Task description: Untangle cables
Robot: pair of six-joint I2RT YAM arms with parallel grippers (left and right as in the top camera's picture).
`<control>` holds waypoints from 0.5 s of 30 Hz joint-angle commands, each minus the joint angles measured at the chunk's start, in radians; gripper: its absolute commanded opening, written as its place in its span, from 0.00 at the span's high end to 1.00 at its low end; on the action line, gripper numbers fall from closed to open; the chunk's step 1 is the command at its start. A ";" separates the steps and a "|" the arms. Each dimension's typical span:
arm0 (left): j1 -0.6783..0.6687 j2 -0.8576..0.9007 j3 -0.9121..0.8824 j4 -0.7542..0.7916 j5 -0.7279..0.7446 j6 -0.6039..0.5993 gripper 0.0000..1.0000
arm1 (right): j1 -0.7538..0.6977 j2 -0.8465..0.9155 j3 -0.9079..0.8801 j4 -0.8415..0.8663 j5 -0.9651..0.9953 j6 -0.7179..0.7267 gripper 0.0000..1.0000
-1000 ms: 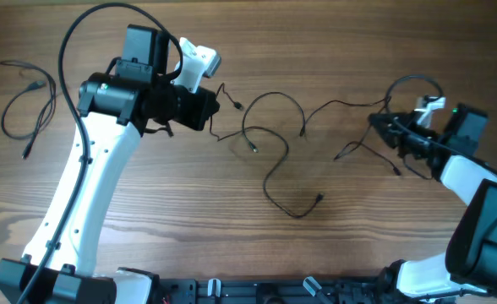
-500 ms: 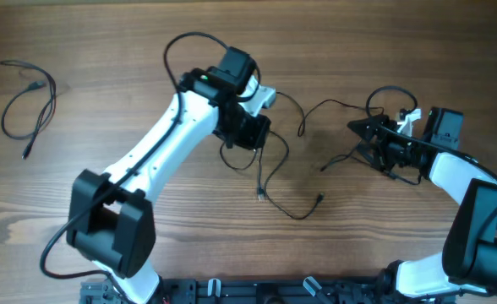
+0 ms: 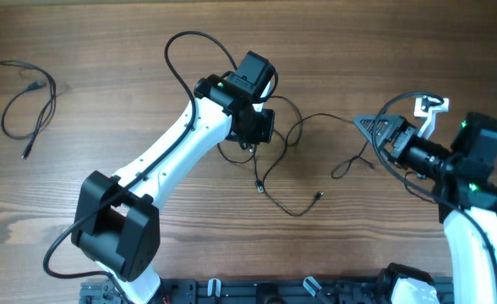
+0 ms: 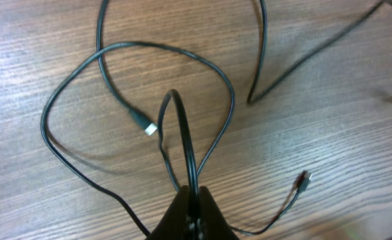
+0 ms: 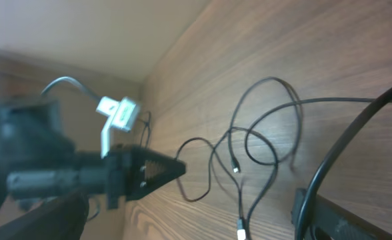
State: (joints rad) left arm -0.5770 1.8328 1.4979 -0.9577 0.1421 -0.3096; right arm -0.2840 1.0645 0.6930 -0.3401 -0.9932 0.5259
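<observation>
Mostly bunched just ahead of the left gripper (image 4: pixel 191 198): cables (image 4: pixel 156 45), hair-thin, black and glossy, looping over one another on the wooden table (image 4: pixel 329 133). Pinched tight there on a narrow upright fold (image 4: pixel 185 130) of one wire, rising straight out of the closed tips. Just left of that fold, a small plug end (image 4: pixel 149 128) with a pale metal tip; off to the right of the jaws, another tiny plug (image 4: pixel 304 179) lying flat. Beyond the fold, wide slack curves crossing each other. Spread wide at the right gripper (image 3: pixel 384 139), gripping nothing; one strand running up to a fingertip, contact unclear. Well apart from both sets of jaws, far left in the overhead view, one loose cable (image 3: pixel 34 85) in a slack loop by itself.
</observation>
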 commanded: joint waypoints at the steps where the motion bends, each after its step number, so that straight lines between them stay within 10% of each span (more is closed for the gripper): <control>1: -0.004 0.000 0.004 0.005 0.036 -0.017 0.83 | 0.003 -0.069 0.001 -0.071 0.066 -0.029 0.00; 6: -0.006 0.000 0.004 0.030 0.059 -0.053 0.96 | 0.003 -0.072 0.000 -0.098 0.084 -0.029 0.01; 13: -0.006 0.010 -0.073 0.042 -0.144 -0.582 0.96 | 0.003 -0.072 0.000 -0.100 0.084 -0.032 0.00; 15: -0.013 0.013 -0.116 0.071 -0.143 -0.616 0.81 | 0.003 -0.072 0.000 -0.101 0.084 -0.057 0.00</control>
State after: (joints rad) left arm -0.5770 1.8332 1.4479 -0.9123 0.0429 -0.7437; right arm -0.2840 1.0039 0.6930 -0.4419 -0.9184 0.5137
